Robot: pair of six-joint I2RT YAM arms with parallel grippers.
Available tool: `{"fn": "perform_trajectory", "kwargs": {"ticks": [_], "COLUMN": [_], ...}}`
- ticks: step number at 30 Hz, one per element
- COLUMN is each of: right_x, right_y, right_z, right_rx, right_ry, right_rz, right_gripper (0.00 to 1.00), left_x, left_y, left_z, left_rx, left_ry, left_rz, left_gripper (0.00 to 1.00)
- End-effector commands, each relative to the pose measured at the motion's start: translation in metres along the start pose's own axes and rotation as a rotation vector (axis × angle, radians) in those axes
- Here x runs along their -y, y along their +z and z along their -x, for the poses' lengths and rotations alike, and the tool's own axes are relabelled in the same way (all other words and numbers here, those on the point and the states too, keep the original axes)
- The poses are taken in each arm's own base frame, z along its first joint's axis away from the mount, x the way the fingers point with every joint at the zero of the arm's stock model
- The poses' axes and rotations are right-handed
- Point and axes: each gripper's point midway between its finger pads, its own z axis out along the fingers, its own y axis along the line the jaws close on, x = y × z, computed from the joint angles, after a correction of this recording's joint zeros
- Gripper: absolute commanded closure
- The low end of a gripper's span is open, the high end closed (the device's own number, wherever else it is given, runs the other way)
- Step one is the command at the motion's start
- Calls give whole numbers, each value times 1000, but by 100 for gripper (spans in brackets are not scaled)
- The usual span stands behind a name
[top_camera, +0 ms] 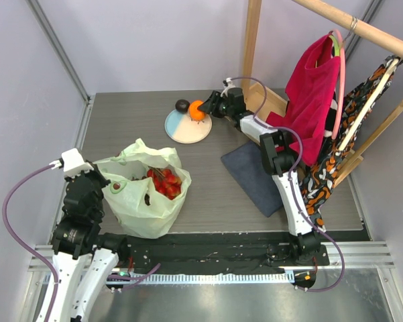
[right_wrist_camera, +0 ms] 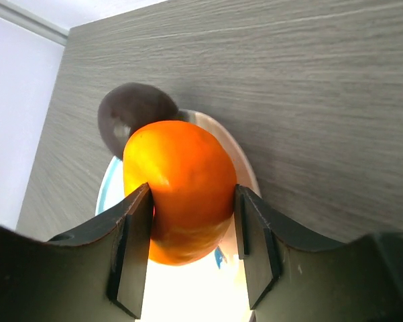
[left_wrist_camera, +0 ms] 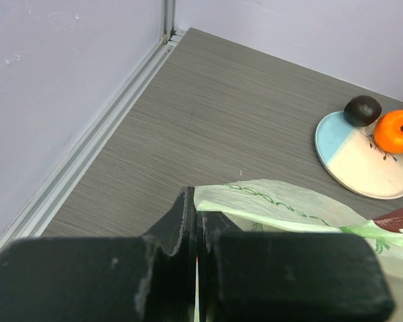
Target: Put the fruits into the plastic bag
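Observation:
The pale green plastic bag (top_camera: 144,201) with avocado prints lies open at the near left, with several red fruits (top_camera: 166,182) inside. My left gripper (top_camera: 109,184) is shut on the bag's left rim, and the thin film (left_wrist_camera: 288,198) shows pinched between its tips (left_wrist_camera: 198,215). At the far middle my right gripper (top_camera: 209,107) is shut on the orange (top_camera: 197,111), which sits squeezed between both fingers (right_wrist_camera: 137,221) over the plate (right_wrist_camera: 247,171). A dark brown-purple round fruit (top_camera: 182,105) sits on the plate just left of the orange and shows in both wrist views (left_wrist_camera: 362,110) (right_wrist_camera: 131,117).
The round blue-and-cream plate (top_camera: 188,131) stands at the far middle. A blue-grey cloth (top_camera: 255,176) lies on the right under the right arm. A wooden rack (top_camera: 255,40) with a red cloth (top_camera: 315,87) and a patterned cloth (top_camera: 335,157) stands at the far right. Walls close in the left and back.

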Motion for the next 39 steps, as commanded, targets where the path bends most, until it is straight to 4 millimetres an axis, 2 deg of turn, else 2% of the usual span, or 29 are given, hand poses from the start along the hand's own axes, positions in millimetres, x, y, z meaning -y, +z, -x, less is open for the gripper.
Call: {"fn": "perform_trajectory", "kwargs": {"ticks": [1, 4, 6, 7, 9, 10, 12, 13, 16, 17, 19, 20, 21, 22, 23, 26, 28, 30, 32, 35, 36, 37, 38, 39], "right_x": [-92, -123, -133, -150, -163, -179, -196, -215, -250, -270, -296, -315, -328, -336, -351, -380, -403, -414, -434, -451, -450, -453, -462, -453], "right_y": [-38, -54, -61, -72, -80, -91, -103, -120, -147, -164, -180, -197, -201, -205, -220, -235, -255, -266, -287, -305, -303, -309, -309, -299], "right_z": [73, 82, 83, 94, 92, 100, 99, 109, 105, 109, 99, 102, 89, 84, 85, 58, 41, 30, 16, -9, -21, -25, -39, -51], "right_rx": [170, 197, 203, 228, 237, 260, 274, 304, 331, 347, 351, 371, 345, 350, 361, 338, 329, 319, 296, 262, 224, 225, 218, 188], "right_ry": [-82, -117, -130, -148, -163, -176, -178, -186, -178, -193, -234, -266, -282, -334, -365, -453, -494, -538, -574, -639, -653, -681, -707, -771], "right_rz": [195, 240, 253, 277, 296, 318, 359, 400, 517, 564, 622, 653, 670, 679, 701, 756, 813, 844, 926, 992, 976, 967, 952, 893], "right_gripper": [86, 87, 87, 87, 88, 88, 88, 88, 88, 88, 88, 88, 88, 88, 88, 88, 88, 88, 88, 88, 88, 88, 88, 88], "left_x": [4, 5, 5, 5, 5, 5, 6, 6, 9, 10, 12, 12, 12, 13, 13, 12, 12, 13, 13, 13, 14, 14, 14, 13], "left_y": [-1, -1, -1, -2, -1, -1, -2, -1, 0, 0, 2, 1, 2, 2, 1, 1, 1, 2, 2, 2, 2, 2, 3, 3], "left_z": [20, 20, 21, 21, 19, 20, 21, 20, 18, 18, 16, 17, 16, 16, 16, 17, 17, 16, 16, 16, 16, 16, 15, 15], "left_rx": [68, 65, 68, 67, 63, 65, 66, 63, 50, 50, 42, 42, 39, 40, 41, 43, 43, 41, 39, 37, 38, 37, 36, 36], "left_ry": [-33, -34, -35, -35, -32, -34, -34, -33, -28, -27, -23, -22, -22, -25, -25, -26, -26, -23, -24, -23, -24, -23, -22, -22], "left_rz": [-20, -25, -27, -29, -26, -27, -30, -33, -41, -44, -50, -53, -54, -56, -56, -55, -53, -54, -56, -57, -59, -58, -58, -55], "left_gripper": [100, 100, 100, 100, 100, 100, 100, 100, 100, 100, 100, 100, 100, 100, 100, 100, 100, 100, 100, 100, 100, 100, 100, 100]}}
